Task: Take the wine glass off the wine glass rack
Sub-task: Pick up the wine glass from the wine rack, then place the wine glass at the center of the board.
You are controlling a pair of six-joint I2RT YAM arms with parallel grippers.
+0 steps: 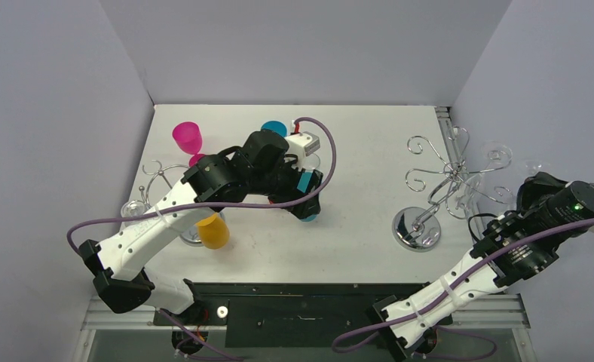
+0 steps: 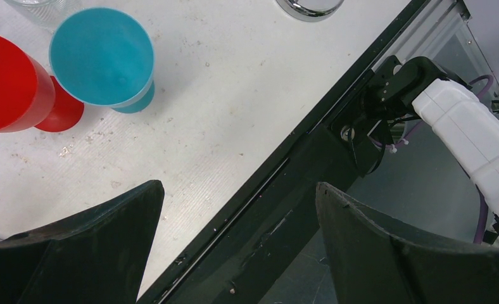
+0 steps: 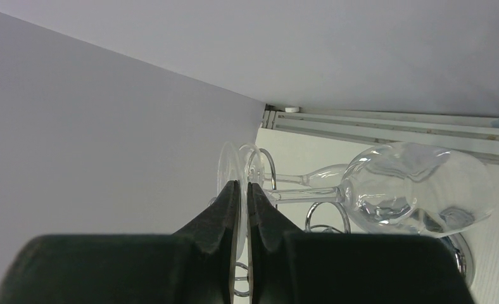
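Clear glass fills the right wrist view. A transparent stemmed wine glass [image 3: 418, 190] lies on its side with its bowl towards 3 o'clock, and its stem runs back to a thin round foot at 9 o'clock. The right gripper [image 3: 242, 185] has its black fingers pressed together on the edge of that foot, pinching the glass there. Curled wires of the chrome wire wine glass rack [image 1: 414, 228] show just below the stem, but I cannot tell whether the glass touches them. A second stem and foot seem to lie just behind the first; the overlap is hard to separate.

From above, the rack stands on its round mirrored base at about 3 o'clock on the white table [image 1: 369, 143]. The right arm's wrist is just beside it, towards the right wall. The left gripper [image 2: 237, 187] hangs near the table's middle, jaws spread wide with nothing between them. In its own view a teal plastic goblet [image 2: 101, 57] stands at 11 o'clock, with a red plastic goblet [image 2: 6, 82] just beside it at 9 o'clock.
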